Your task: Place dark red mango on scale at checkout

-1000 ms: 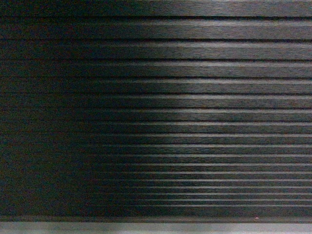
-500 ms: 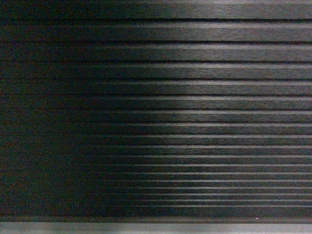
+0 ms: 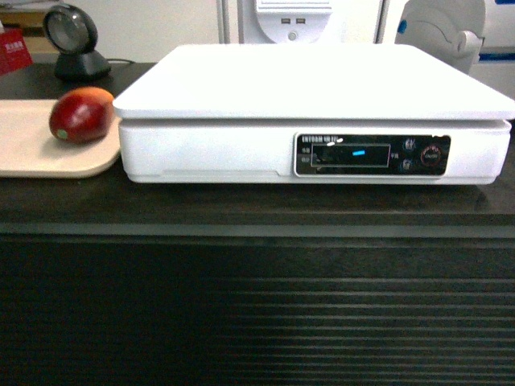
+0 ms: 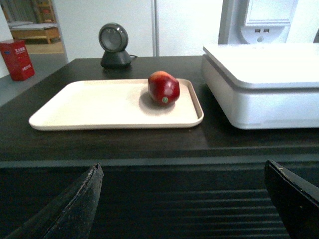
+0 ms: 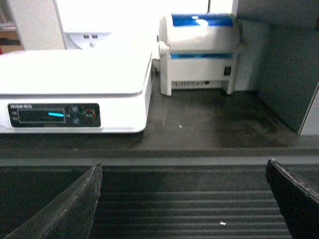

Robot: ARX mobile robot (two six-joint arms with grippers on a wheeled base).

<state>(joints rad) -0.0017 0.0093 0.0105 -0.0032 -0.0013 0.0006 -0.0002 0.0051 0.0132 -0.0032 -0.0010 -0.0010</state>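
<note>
Jaws on both grippers spread wide, empty; dark red mango (image 4: 163, 87) sits ahead of the left gripper (image 4: 184, 199) on the tray (image 4: 75, 107), probably end-on, scale (image 3: 314, 88) rightward.

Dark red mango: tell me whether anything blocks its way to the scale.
Nothing visible does. The dark red mango lies on the beige tray, beside the scale, whose platform is bare.
</note>
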